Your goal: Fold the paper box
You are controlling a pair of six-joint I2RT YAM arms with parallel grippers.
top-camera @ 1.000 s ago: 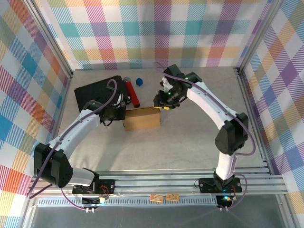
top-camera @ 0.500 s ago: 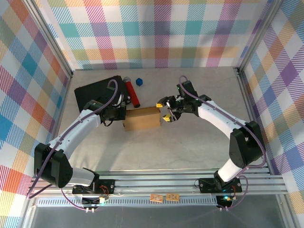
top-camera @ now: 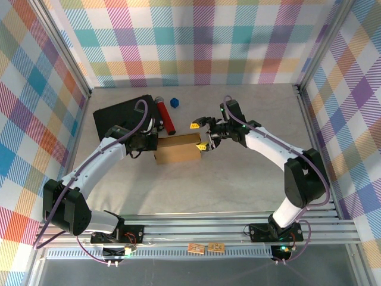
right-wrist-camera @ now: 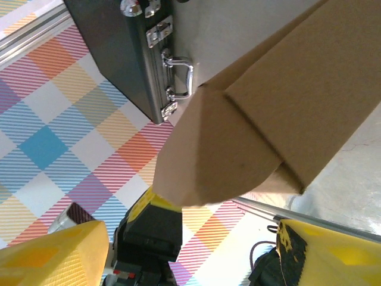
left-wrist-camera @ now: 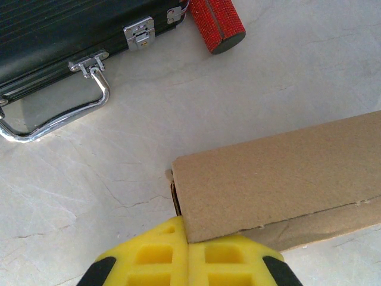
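Left gripper (top-camera: 152,142) at the left end of the box (top-camera: 178,149), pads (left-wrist-camera: 149,256) pressed tight together at the near corner, apparently nipping a thin cardboard wall there (actual bite hidden in the seam between the yellow pads). Just ahead and to the right of those pads in the left wrist view, the brown box held up above the table (top-camera: 238,173), plain top face up, a seam running along its near long side. Farther ahead and to the left of the pads, a black case (left-wrist-camera: 59,30) with chrome handle and latch. Ahead past the box's corner, the end of a red tube (left-wrist-camera: 217,24).

Right gripper (top-camera: 199,136) at the opposite end of the box, fingers (right-wrist-camera: 47,253) spread wide apart, clamped on nothing. One finger off the far side of that end, the other just beside its near corner. Between the two yellow fingers in the right wrist view, a rounded end flap of the box, standing loose toward the camera and clear of both. Beyond the flap, the case and part of the left gripper.

From above, beyond both grippers: the case, the red tube along its right edge, and a small blue block (top-camera: 174,102) just past the tube's far end.
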